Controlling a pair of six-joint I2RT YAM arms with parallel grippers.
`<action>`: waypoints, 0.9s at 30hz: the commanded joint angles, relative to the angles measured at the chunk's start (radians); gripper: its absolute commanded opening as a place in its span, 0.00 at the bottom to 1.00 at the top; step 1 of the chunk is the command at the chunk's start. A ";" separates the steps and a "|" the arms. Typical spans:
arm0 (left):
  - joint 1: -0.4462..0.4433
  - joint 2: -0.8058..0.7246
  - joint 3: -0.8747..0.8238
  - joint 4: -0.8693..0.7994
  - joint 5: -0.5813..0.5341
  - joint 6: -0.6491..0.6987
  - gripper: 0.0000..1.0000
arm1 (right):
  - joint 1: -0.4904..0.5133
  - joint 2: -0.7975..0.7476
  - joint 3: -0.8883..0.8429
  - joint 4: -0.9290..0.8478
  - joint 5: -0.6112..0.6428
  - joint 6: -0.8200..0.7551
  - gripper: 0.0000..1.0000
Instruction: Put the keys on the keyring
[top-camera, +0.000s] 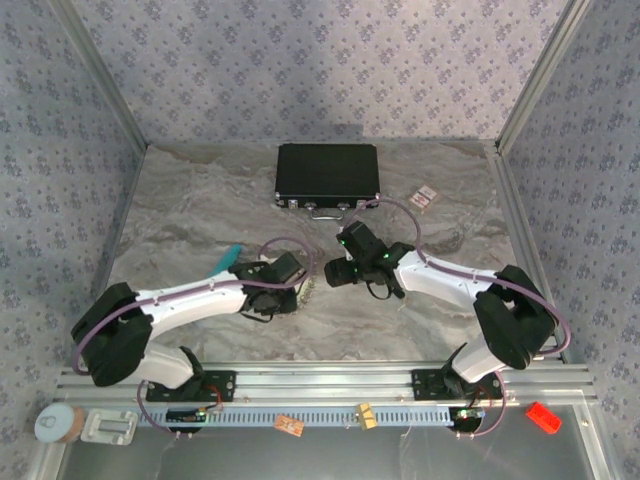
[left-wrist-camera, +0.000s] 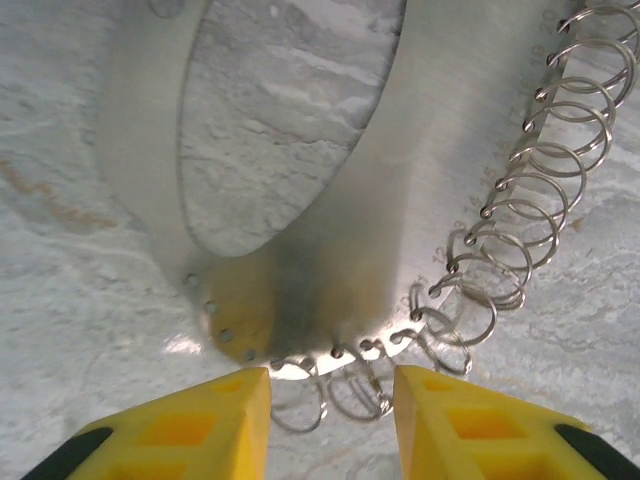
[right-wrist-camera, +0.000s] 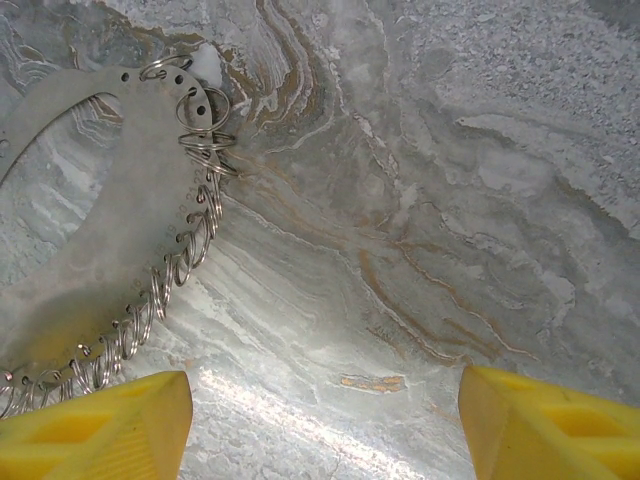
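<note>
The keyring is a flat silvery oval plate lying on the marble table, with a fringe of wire split rings along its edge. My left gripper hovers right over the plate's end. Its yellow fingers stand apart, with two split rings lying in the gap and touching neither finger. In the right wrist view the keyring lies at the left, and my right gripper is open wide over bare marble beside it. From above, both grippers meet at the table's middle. The keys are out of view.
A flat black case lies at the back of the table. A turquoise stick sits just behind the left arm, and a small card lies at the back right. Patterned walls close in three sides.
</note>
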 joint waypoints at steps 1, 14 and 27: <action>-0.015 -0.070 -0.028 -0.101 -0.051 0.007 0.38 | -0.001 -0.026 -0.014 0.006 0.021 0.022 0.72; -0.155 0.135 0.091 -0.217 -0.087 0.175 0.40 | -0.002 0.006 0.019 0.008 -0.006 0.019 0.72; -0.155 0.229 0.127 -0.197 -0.190 0.151 0.30 | -0.004 -0.015 0.001 -0.002 0.012 0.020 0.72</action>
